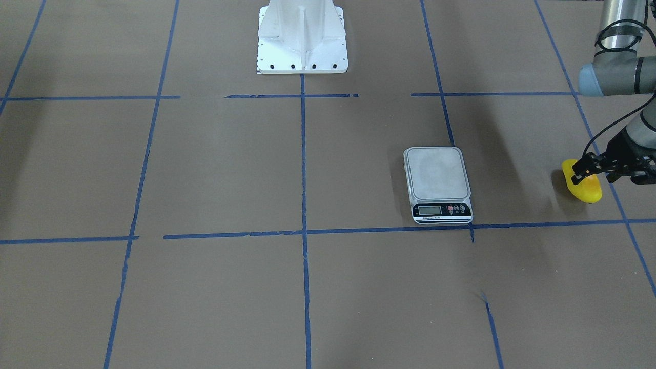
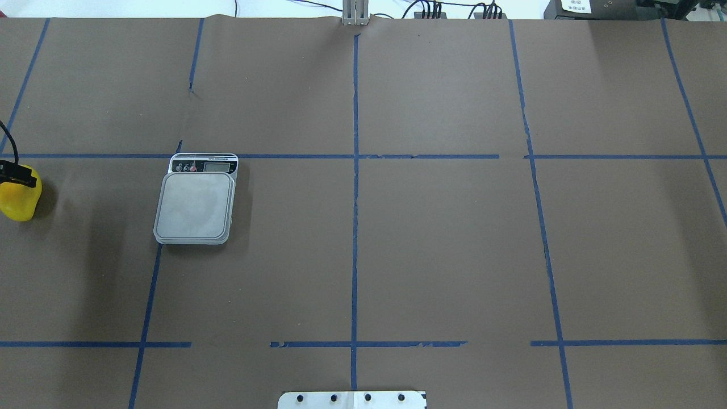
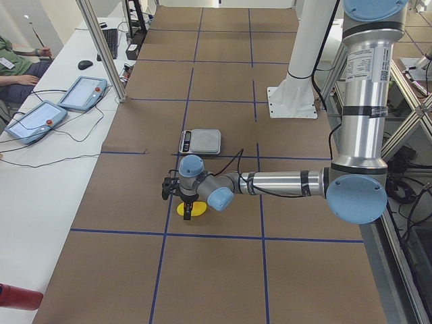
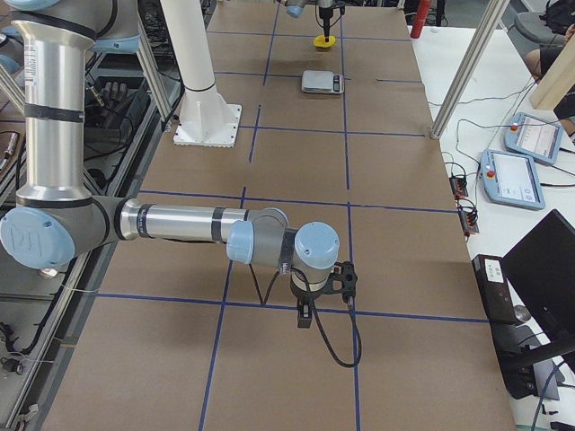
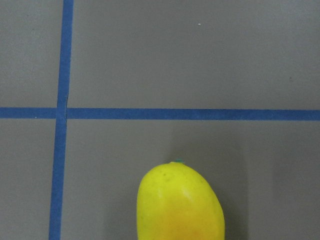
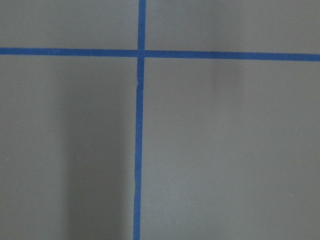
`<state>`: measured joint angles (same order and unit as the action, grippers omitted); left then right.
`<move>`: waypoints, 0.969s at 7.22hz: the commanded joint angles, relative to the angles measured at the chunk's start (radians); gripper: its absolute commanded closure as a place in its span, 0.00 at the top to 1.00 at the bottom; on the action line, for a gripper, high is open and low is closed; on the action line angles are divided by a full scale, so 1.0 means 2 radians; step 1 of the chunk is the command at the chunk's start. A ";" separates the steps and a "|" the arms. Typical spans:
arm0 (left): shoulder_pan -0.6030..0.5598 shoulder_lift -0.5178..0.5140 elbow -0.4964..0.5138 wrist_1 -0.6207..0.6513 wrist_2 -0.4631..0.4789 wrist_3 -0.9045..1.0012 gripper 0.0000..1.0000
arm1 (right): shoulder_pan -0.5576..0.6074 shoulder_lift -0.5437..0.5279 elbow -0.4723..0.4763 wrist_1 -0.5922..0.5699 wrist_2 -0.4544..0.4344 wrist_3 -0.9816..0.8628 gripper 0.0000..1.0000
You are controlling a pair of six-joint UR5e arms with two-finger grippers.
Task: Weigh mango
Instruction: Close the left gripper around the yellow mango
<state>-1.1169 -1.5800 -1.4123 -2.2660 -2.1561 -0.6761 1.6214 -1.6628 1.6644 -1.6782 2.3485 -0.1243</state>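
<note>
At far left of our brown papered table (image 2: 397,255), the small glossy yellow mango (image 2: 20,196) lies directly under our left gripper (image 1: 586,173), whose grip we cannot judge; rightward, well apart, sits the flat grey digital scale (image 2: 195,204); our right gripper (image 4: 305,314), its opening we cannot tell

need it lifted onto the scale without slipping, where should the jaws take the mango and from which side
Take the mango across its narrow width at the thick middle, coming straight down from above. It lies flat on the table, so both long flanks are free for the jaws; the rounded, tapering ends would likely slip.
</note>
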 commanded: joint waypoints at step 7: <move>0.010 0.005 -0.021 -0.002 -0.012 0.007 0.00 | 0.000 0.000 0.000 0.000 0.000 0.000 1.00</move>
<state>-1.0933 -1.5740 -1.4062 -2.2882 -2.1609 -0.6619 1.6214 -1.6628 1.6644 -1.6780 2.3485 -0.1242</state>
